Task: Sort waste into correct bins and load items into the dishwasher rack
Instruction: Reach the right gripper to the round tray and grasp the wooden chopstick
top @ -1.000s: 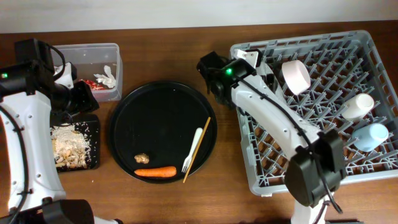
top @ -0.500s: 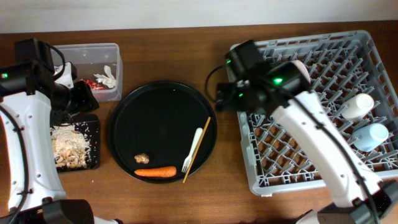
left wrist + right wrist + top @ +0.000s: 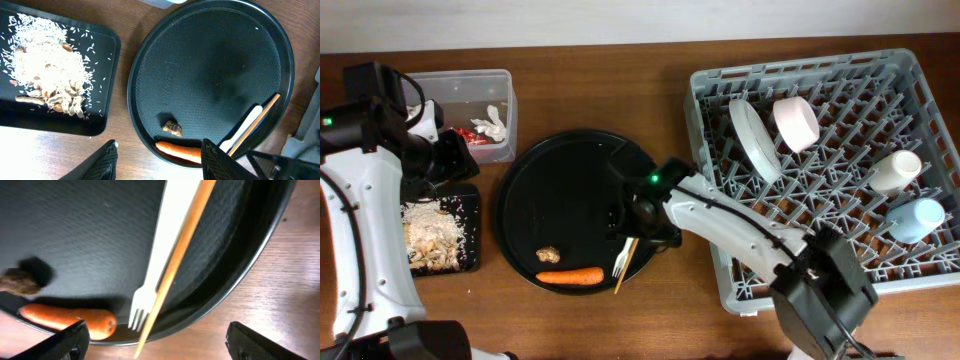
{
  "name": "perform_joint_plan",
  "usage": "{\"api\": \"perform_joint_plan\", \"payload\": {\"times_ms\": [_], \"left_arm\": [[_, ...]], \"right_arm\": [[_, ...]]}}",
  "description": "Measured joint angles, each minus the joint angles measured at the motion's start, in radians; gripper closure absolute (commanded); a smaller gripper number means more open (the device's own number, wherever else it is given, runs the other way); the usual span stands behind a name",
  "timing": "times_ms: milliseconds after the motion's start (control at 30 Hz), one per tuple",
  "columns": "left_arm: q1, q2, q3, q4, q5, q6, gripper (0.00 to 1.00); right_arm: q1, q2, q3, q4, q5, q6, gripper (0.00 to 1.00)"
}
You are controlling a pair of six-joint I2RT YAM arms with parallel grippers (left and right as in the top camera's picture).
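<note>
the grey dishwasher rack (image 3: pixel 880 100) occupies the right side of the table. it holds the white plate (image 3: pixel 753 140) on edge between pegs at the rear left, the pink bowl (image 3: pixel 796 122) just beside it, and the cream cup (image 3: pixel 897 170) and blue cup (image 3: pixel 918 218) at the right edge. the round black tray (image 3: pixel 560 200) sits at centre, left of the rack. the clear tub (image 3: pixel 460 78) stands at the rear left with the red wrapper (image 3: pixel 467 133) and white tissue (image 3: pixel 495 122) inside. the black rectangular tray (image 3: pixel 468 200), in front of it, carries the rice scraps (image 3: pixel 430 235). on the round tray's front right portion lie the cream fork (image 3: pixel 170 235) and a thin wooden stick (image 3: pixel 172 270), side by side, tines toward the front rim. the carrot (image 3: pixel 570 277) lies along the front rim, its thick end just beside the tines. the brown lump (image 3: pixel 547 256) sits just behind it. my right gripper (image 3: pixel 159 342) hovers over fork and stick, fingers apart, one on each side. my left gripper (image 3: pixel 161 160) hangs at the left, by the tub and the rectangular tray, fingers apart.
</note>
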Motion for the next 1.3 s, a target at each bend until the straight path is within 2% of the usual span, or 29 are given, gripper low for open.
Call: {"api": "perform_joint_plan", "payload": {"times_ms": [200,367,667,867,933,1100,1167,1200,1300], "left_arm": [[0.000,0.000,0.000,0.000,0.000,0.000,0.47],[0.000,0.000,0.000,0.000,0.000,0.000,0.47],[0.000,0.000,0.000,0.000,0.000,0.000,0.47],[0.000,0.000,0.000,0.000,0.000,0.000,0.47],[0.000,0.000,0.000,0.000,0.000,0.000,0.47],[0.000,0.000,0.000,0.000,0.000,0.000,0.47],[0.000,0.000,0.000,0.000,0.000,0.000,0.47],[0.000,0.000,0.000,0.000,0.000,0.000,0.47],[0.000,0.000,0.000,-0.001,0.000,0.000,0.47]], "right_arm": [[0.000,0.031,-0.083,0.111,-0.015,0.018,0.18],[0.000,0.033,-0.090,0.124,-0.013,0.019,0.19],[0.043,0.037,-0.090,0.151,0.022,0.027,0.32],[0.053,0.082,-0.090,0.158,0.042,0.067,0.48],[0.053,0.094,-0.090,0.163,0.043,0.074,0.60],[0.053,0.106,-0.091,0.173,0.047,0.074,0.80],[0.053,0.107,-0.091,0.173,0.047,0.073,0.93],[0.053,0.106,-0.091,0.177,0.043,0.072,0.96],[0.053,0.104,-0.087,0.178,0.041,0.075,0.96]]}}
